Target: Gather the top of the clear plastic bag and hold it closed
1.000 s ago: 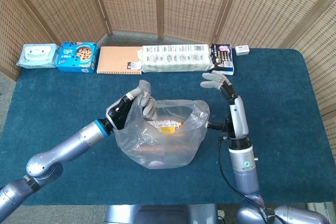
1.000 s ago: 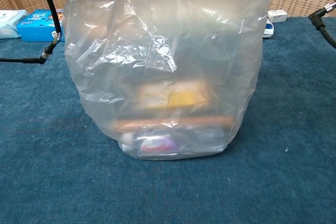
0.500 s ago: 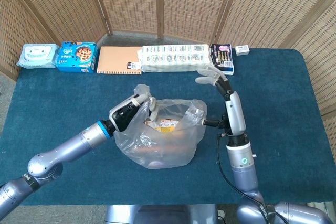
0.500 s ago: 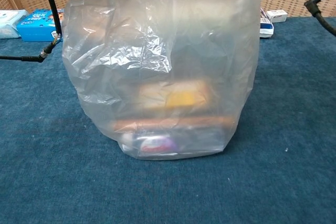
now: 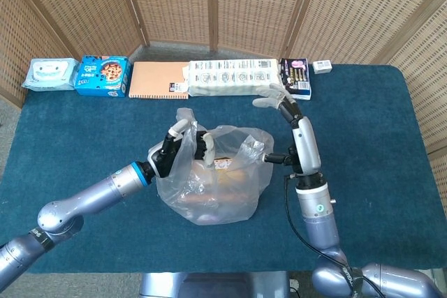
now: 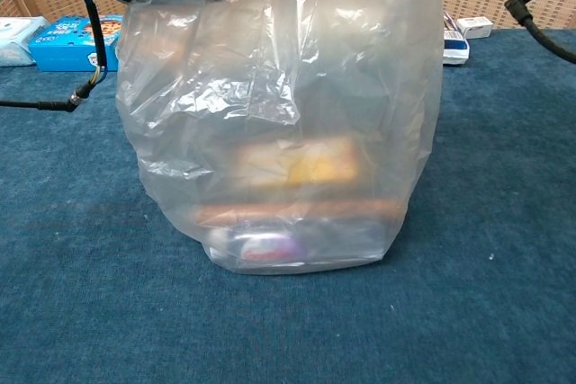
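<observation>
Clear plastic bag (image 5: 213, 183) with snack packs inside sits in the middle of the dark blue cloth table (image 5: 363, 144), right in front of me. Its top is open and floppy, so the job is only partly done.

My left hand (image 5: 183, 146) is at the left side of the bag's mouth. Its fingers (image 5: 207, 146) curl over the rim there, and some plastic is bunched up against them. I think it holds that edge, but the far side of the mouth is loose. I must pull the loose side in and squeeze the whole top together.

My right hand (image 5: 274, 95) is up high behind the bag, near the long white packet (image 5: 230, 78) at the back of the table. Its fingers are spread apart and it holds nothing. Its arm stands almost straight up beside the bag's right side.
</observation>
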Controlling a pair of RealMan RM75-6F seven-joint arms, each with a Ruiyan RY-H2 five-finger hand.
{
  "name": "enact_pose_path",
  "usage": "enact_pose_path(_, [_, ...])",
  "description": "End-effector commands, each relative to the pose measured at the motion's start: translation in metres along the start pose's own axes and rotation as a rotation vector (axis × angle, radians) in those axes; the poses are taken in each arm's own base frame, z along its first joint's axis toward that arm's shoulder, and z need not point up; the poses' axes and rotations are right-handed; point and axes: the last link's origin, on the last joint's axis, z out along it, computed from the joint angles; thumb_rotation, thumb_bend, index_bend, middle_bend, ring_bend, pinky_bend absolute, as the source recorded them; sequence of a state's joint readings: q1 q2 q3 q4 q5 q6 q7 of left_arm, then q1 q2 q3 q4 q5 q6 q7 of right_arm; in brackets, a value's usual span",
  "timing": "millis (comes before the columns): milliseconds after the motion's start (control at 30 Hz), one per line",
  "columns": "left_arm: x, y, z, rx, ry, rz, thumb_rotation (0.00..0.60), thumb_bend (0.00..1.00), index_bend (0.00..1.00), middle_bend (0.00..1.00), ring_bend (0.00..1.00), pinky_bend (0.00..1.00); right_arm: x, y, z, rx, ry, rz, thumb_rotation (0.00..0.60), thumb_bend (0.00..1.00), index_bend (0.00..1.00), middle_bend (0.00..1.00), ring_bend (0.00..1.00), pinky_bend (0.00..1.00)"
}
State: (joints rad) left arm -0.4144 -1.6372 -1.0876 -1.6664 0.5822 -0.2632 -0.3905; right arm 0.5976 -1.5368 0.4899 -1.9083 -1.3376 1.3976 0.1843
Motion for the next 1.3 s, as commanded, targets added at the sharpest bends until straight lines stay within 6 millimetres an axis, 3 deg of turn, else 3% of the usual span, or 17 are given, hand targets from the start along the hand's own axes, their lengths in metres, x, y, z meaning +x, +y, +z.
enact_pose_path(33, [0.002, -0.001, 0.001, 0.008, 0.007, 0.015, 0.0, 0.23, 0.42, 0.55, 0.53, 0.47, 0.0, -0.001, 0.0, 0.001, 0.0, 0.001, 0.6, 0.14, 0.3, 0.23, 0.12, 0.1])
enact_pose_path(233, [0.001, -0.002, 0.003, 0.019, 0.007, 0.042, 0.0, 0.23, 0.34, 0.49, 0.48, 0.46, -0.002, 0.0, 0.001, 0.0, -0.011, -0.001, 0.6, 0.14, 0.3, 0.23, 0.12, 0.09])
enact_pose_path(900, [-0.012, -0.003, 0.015, -0.04, 0.015, 0.081, 0.0, 0.2, 0.32, 0.47, 0.42, 0.4, -0.009, -0.004, 0.007, 0.014, -0.039, 0.014, 0.6, 0.14, 0.3, 0.23, 0.12, 0.09])
enact_pose_path(1300, [-0.027, -0.006, 0.021, -0.038, -0.026, 0.126, 0.0, 0.18, 0.32, 0.43, 0.33, 0.29, -0.017, -0.009, 0.004, 0.011, -0.072, 0.04, 0.6, 0.14, 0.3, 0.23, 0.11, 0.09])
